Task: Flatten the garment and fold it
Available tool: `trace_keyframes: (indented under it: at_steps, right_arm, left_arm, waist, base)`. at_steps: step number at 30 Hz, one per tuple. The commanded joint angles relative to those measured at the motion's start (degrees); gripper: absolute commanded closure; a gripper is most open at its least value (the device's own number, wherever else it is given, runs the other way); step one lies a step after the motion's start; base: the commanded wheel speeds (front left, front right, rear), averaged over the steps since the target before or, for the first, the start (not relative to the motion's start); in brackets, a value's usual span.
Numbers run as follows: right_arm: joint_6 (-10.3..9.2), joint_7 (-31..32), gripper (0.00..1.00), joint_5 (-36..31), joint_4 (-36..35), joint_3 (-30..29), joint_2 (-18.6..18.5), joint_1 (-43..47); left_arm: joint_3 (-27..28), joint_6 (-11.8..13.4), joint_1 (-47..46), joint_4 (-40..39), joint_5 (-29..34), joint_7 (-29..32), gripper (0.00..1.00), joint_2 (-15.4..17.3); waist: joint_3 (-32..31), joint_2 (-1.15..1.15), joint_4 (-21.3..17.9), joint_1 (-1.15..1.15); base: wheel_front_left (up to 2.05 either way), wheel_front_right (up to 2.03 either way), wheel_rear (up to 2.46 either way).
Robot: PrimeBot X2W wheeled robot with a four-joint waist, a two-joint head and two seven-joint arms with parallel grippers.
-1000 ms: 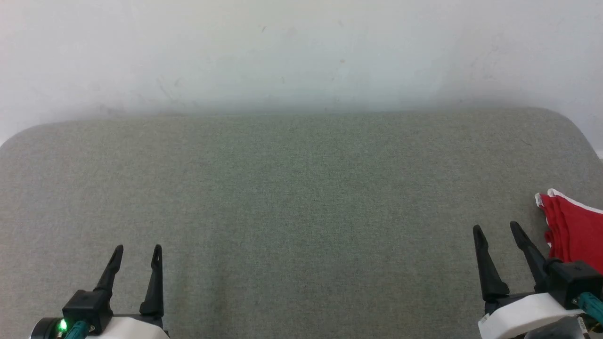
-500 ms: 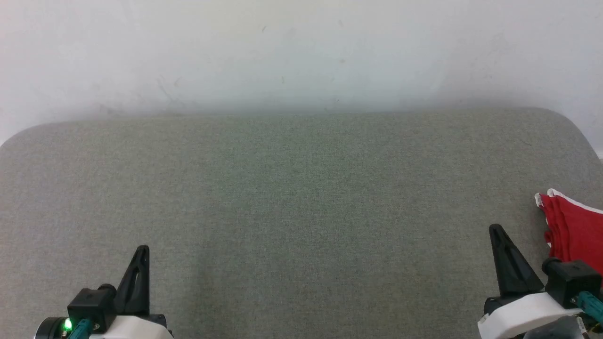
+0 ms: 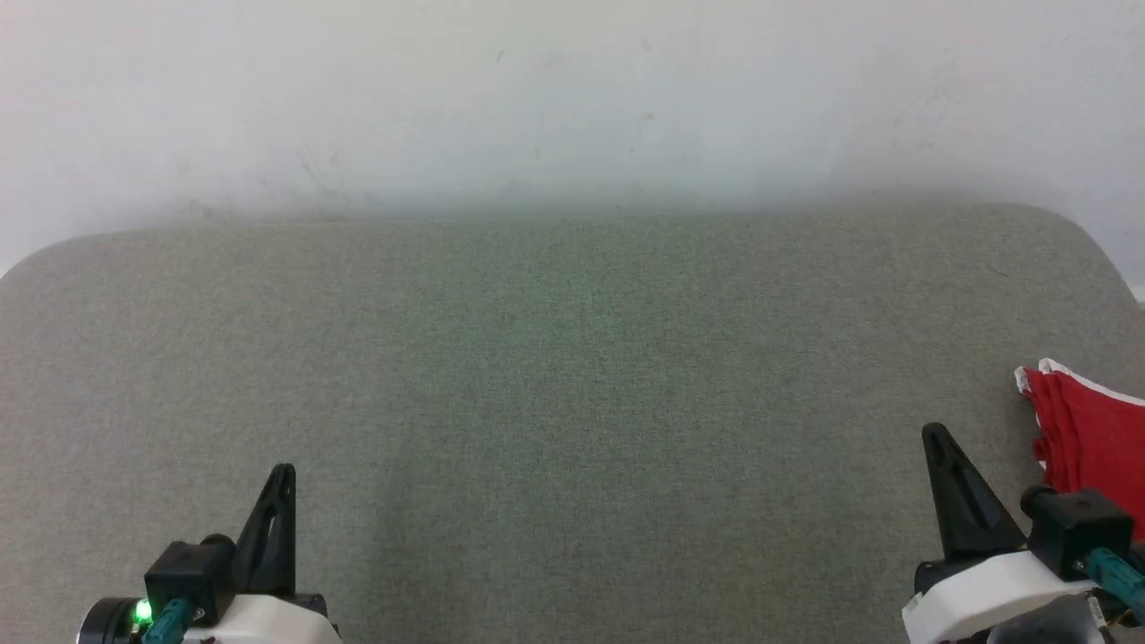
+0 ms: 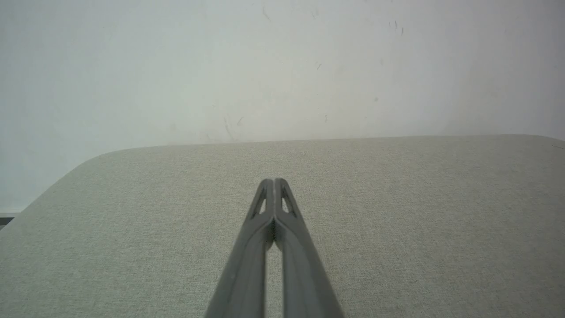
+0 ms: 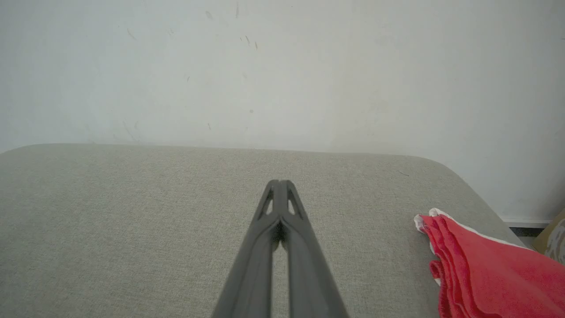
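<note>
Head view: grey-green padded surface (image 3: 572, 358) set against a pale wall (image 3: 572, 107). Left fingers (image 3: 281, 501) at near left, pressed together, nothing between them, tips pointing far. Right fingers (image 3: 946, 470) at near right, pressed together too, empty. Garment (image 3: 1096, 429) is red with white trim, bunched in folds at the right edge of the surface, just right of the right fingers, and partly cut off by the frame edge.

Left wrist view: left fingers (image 4: 274, 194) closed tip to tip over the surface, wall beyond.

Right wrist view: right fingers (image 5: 279, 207) closed, gripping nothing, over the surface. Garment (image 5: 485, 274) lies to their right, near the surface's rounded far-right corner. It sits in layered folds with a white edge along its far side, apart from the fingers.
</note>
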Motion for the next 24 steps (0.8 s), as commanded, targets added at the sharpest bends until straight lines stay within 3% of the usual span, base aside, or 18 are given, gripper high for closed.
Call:
trace_keyframes:
  at_steps: [1, 24]
  right_arm:
    - [-0.01, 0.29, 1.0, -0.61, 0.21, 0.25, 0.04, -1.07]
    - [-0.02, 1.0, 1.0, -1.68, 0.96, 0.84, 0.07, -2.35]
  left_arm:
    - [0.18, 0.14, -0.92, -0.38, 0.69, 0.51, 1.0, -0.55]
    - [0.34, 0.27, -1.9, -1.42, 2.98, 3.09, 1.0, -2.61]
  waist:
    - [0.0, 0.0, 0.0, 0.0]
    - [-0.05, 0.0, -0.06, 0.0]
  base:
    - [0.0, 0.0, 0.0]
    - [0.0, 0.0, 0.0]
